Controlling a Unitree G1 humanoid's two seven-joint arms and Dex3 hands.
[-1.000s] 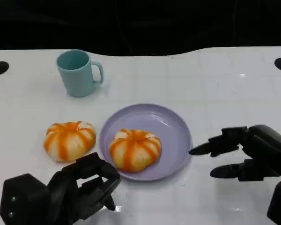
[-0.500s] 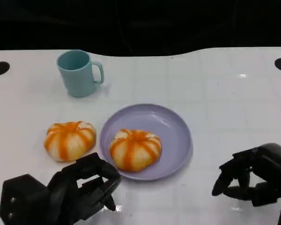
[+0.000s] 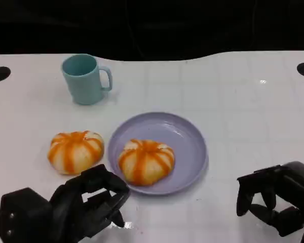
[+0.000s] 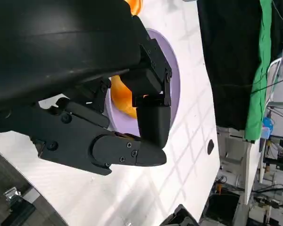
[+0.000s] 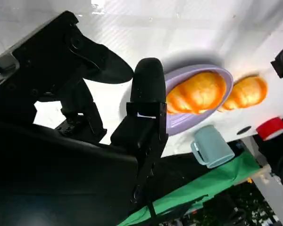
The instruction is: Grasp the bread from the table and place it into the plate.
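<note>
Left hand (image 3: pixel 66 212) sits low with fingers loosely curled on nothing, just near of the orange-striped round bread bun (image 3: pixel 75 151) on the white table (image 3: pixel 243 101), probably staged for a grab. A second striped bun (image 3: pixel 146 161) sits in the lilac round plate (image 3: pixel 187 136). Right hand (image 3: pixel 276 202) is curled and empty, parked clear.

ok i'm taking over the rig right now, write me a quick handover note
Left robot hand: low near the table's front edge, fingers curled, holding nothing.
Right robot hand: right of the plate, fingers curled in, holding nothing.
Plate: purple, mid-table, with one orange-striped bread already resting in it.
Second bread: on the table just left of the plate, untouched, just beyond the left robot hand.
Teal mug: behind it, clear of the work.
Done: one bread plated. Left: the second bread, if it also needs plating.
</note>
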